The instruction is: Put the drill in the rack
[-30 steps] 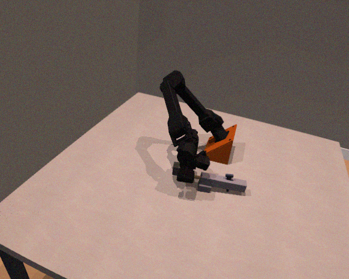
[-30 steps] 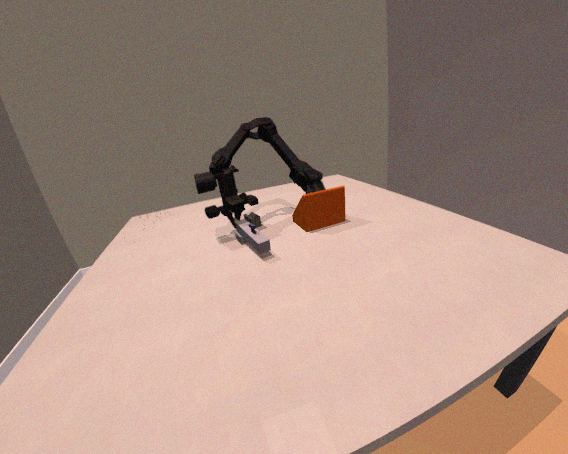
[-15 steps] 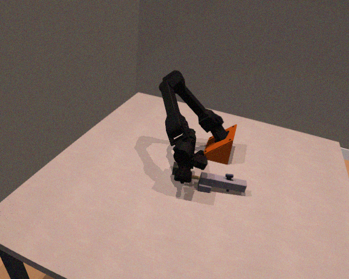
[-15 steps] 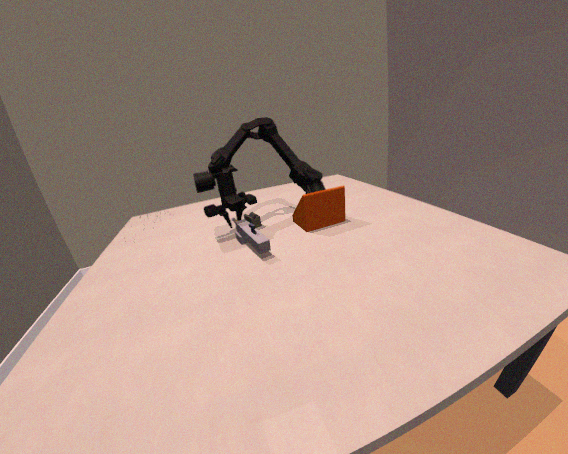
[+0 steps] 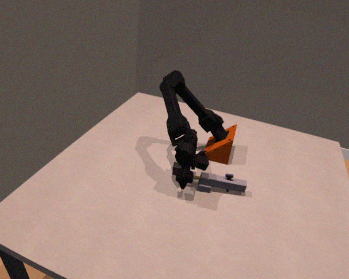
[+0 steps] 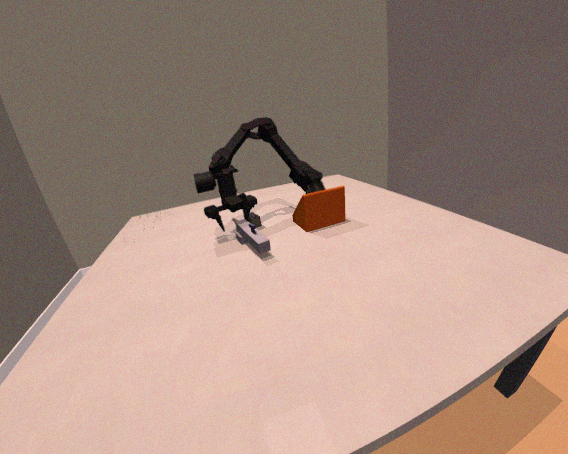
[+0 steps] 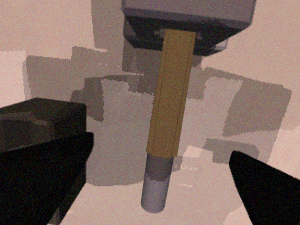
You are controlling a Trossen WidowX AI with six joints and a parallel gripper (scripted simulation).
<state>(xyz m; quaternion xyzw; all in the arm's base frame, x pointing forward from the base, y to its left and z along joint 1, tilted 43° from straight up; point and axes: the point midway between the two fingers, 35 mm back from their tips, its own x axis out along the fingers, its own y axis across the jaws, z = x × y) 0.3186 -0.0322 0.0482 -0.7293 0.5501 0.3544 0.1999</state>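
The grey housing [image 5: 219,182] [image 6: 260,242] [image 7: 190,10] lies on the table with the small dark key [image 5: 229,176] [image 6: 253,229] standing on its top. The drill [image 5: 196,177] [image 7: 171,94] sticks out of the housing's end, with a yellow-brown body and a grey tip. How deep it sits inside is hidden. My gripper [image 5: 188,178] [image 6: 236,225] [image 7: 161,148] is wide open, with one finger on each side of the drill's front part, touching neither side in the wrist view. A dark block [image 5: 175,168] [image 6: 255,220] [image 7: 50,116], possibly the rack, is beside one finger.
An orange wedge-shaped stand [image 5: 220,152] [image 6: 324,210] is at the arm's base, behind the housing in the top view. A low grey ledge [image 5: 204,188] juts from the housing's side near the drill end.
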